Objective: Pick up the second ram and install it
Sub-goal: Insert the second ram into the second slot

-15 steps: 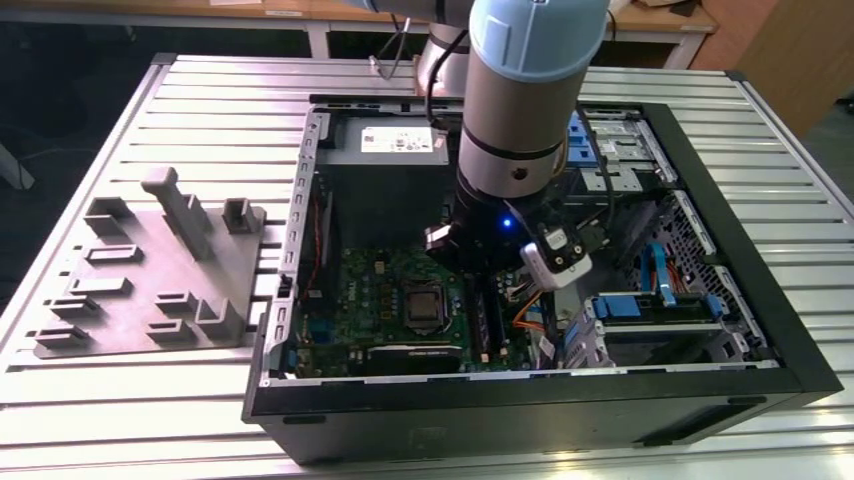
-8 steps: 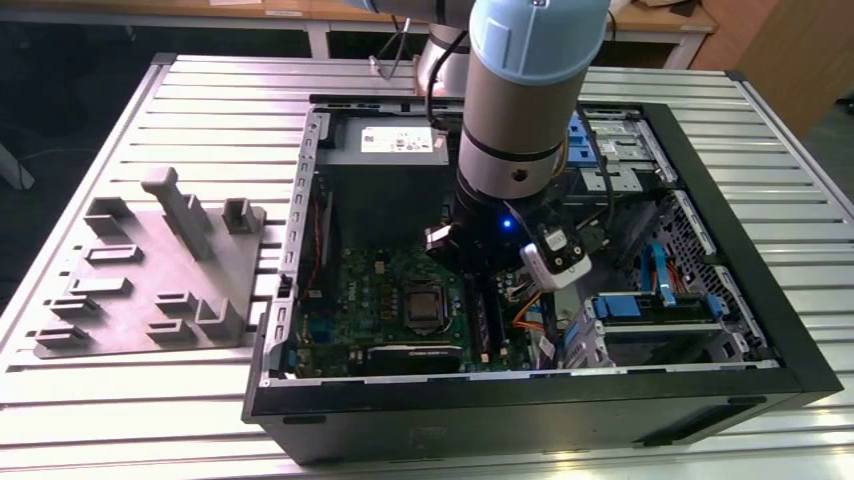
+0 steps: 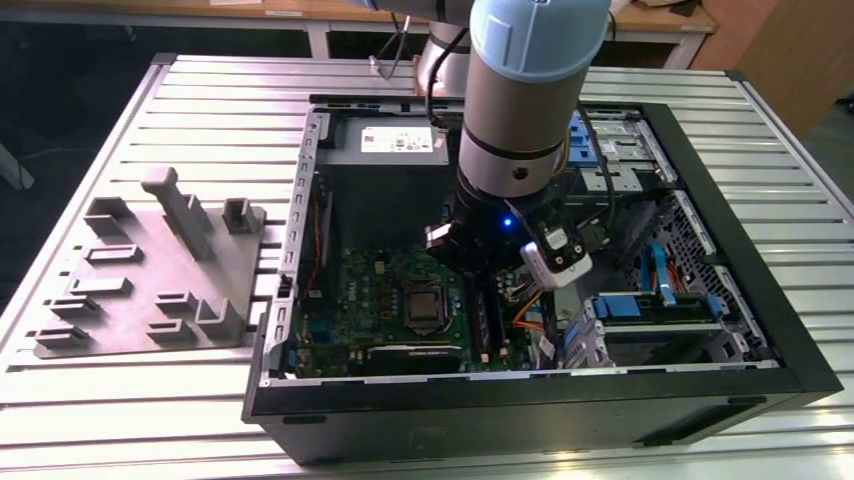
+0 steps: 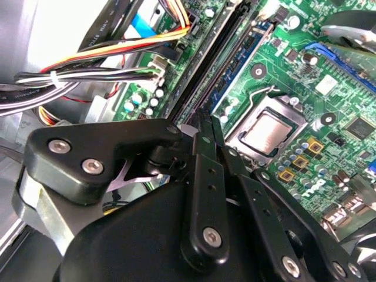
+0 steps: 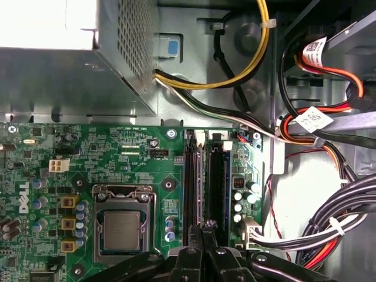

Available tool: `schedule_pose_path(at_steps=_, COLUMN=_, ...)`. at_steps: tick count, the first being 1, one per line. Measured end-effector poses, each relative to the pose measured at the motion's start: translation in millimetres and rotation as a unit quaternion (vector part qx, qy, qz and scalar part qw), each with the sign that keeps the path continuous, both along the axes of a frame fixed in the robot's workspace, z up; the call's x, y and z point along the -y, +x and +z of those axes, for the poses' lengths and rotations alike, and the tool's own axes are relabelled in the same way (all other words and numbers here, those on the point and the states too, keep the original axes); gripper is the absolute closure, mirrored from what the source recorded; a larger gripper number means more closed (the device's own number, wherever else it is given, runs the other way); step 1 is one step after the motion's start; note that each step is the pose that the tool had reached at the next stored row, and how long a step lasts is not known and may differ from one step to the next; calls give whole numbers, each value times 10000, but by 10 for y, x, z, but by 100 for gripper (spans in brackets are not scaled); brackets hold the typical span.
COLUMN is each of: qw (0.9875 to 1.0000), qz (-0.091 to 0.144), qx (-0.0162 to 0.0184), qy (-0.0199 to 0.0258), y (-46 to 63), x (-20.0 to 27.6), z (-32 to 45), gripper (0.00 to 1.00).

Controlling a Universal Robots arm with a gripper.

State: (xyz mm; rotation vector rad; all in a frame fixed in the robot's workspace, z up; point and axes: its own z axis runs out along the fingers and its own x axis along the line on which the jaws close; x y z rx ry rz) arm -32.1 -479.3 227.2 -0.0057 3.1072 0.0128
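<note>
First wrist view puts the gripper point(image 5: 207, 224) just beside the processor socket point(image 5: 121, 226), fingers drawn together. Their tips are at the upper edge of the second ram point(image 5: 216, 176), a dark strip standing in its slot. Beyond it, away from the socket, cables point(image 5: 329, 229) crowd close. Whether the fingers pinch the stick is hidden.

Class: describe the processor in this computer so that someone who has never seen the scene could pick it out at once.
Look inside the open black computer case on the ribbed metal table, at the green motherboard on its floor. Beside the long black memory slots sits the square silver processor in a metal frame: the board's only large shiny square.
</note>
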Motion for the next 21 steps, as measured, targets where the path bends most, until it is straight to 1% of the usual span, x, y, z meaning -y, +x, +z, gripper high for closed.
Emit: schedule_pose_path(at_steps=21, qw=10000, qz=-28, qx=1, qy=3, y=6, x=1, z=-19, gripper=89)
